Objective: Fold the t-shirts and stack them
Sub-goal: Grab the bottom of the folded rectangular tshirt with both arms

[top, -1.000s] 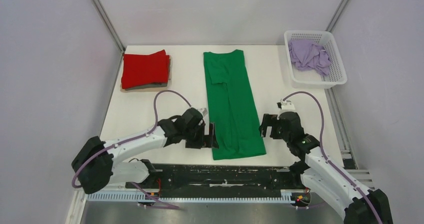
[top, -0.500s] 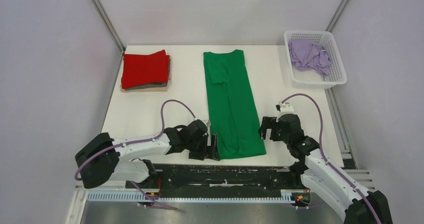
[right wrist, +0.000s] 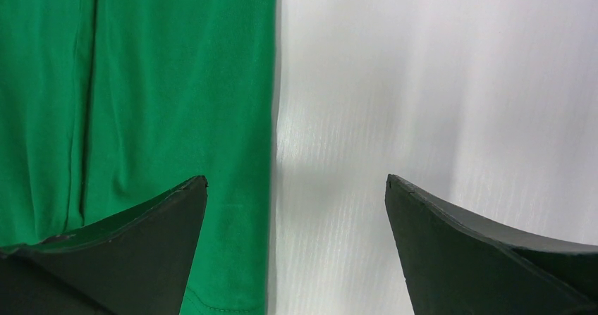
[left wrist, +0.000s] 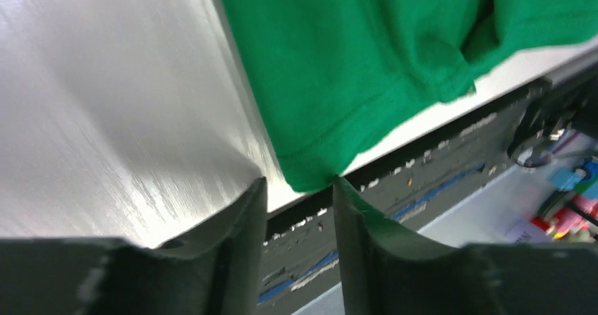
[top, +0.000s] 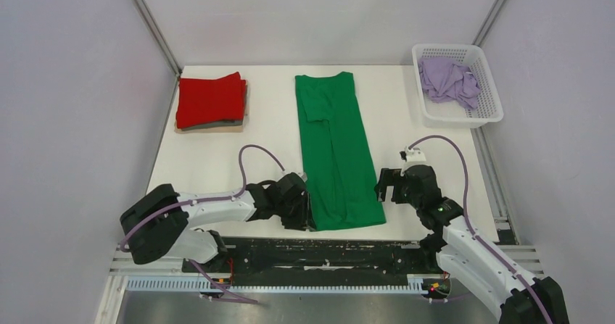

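A bright green t-shirt (top: 337,150), folded into a long strip, lies down the middle of the white table (top: 210,164). My left gripper (top: 310,215) is at its near left corner. In the left wrist view the jaws (left wrist: 300,182) stand a narrow gap apart, and the green corner (left wrist: 310,174) lies just at the fingertips, touching the right one. My right gripper (top: 386,186) stands wide open by the near right edge. Its left finger is over the green shirt (right wrist: 141,82), its right over bare table. A folded red t-shirt (top: 210,99) lies back left. A pale lilac t-shirt (top: 448,79) is crumpled in the basket.
The white lattice basket (top: 464,119) stands at the back right corner. The red shirt rests on a grey folded piece and a brown board (top: 217,126). A black rail (top: 326,255) runs along the table's near edge, just on the near side of the left gripper. Grey walls close in both sides.
My left gripper has slid toward the near edge and right, onto the green shirt's near left corner, and its jaws have narrowed. The right gripper has barely moved and stays open.
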Motion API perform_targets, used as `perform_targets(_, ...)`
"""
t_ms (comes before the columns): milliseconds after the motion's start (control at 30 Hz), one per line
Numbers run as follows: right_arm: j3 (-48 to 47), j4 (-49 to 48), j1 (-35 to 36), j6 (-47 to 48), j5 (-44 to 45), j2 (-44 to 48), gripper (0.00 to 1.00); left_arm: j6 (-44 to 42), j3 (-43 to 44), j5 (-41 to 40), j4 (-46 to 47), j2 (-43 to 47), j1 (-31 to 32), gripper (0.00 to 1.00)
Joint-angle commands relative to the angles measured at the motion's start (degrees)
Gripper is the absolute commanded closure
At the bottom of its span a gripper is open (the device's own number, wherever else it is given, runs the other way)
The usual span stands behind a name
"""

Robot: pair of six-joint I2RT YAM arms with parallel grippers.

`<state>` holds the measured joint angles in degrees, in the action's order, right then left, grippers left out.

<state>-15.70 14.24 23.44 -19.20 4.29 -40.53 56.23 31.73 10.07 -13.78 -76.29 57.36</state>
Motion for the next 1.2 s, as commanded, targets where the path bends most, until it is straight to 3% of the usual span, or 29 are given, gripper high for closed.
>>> perform_targets(0,0.51,-1.83,-0.16,1.17,-0.52,0.51,0.02,2.9,1.03,-2.58,1.39,-3.49,0.31,0.62)
perform_targets(67,0.92,-1.76,-0.15,1.01,-0.77,0.49,0.01,3.24,1.16,-2.12,1.26,-4.75,0.32,0.74)
perform_targets(267,1.56,1.42,-0.15,-0.54,-4.1,1.24,0.01,4.5,1.02,-3.47,-0.3,-5.14,0.36,0.98)
perform_targets(400,-1.55,10.38,-0.15,-0.57,-4.13,1.94,0.01,5.56,0.18,-2.81,-0.43,-4.03,0.43,0.98)
perform_targets(567,-3.04,17.73,-0.15,-0.05,-7.94,6.88,0.12,9.28,-1.11,-2.59,-1.82,-2.4,1.46,0.98)
perform_targets(967,3.67,15.03,-0.14,-4.5,-17.46,8.57,0.5,10.66,2.48,-5.48,-7.58,-2.41,5.66,0.98)
perform_targets(1167,4.36,15.29,-0.15,-4.19,-20.26,7.62,0.57,10.67,2.81,-5.64,-7.8,-2.49,6.0,0.98)
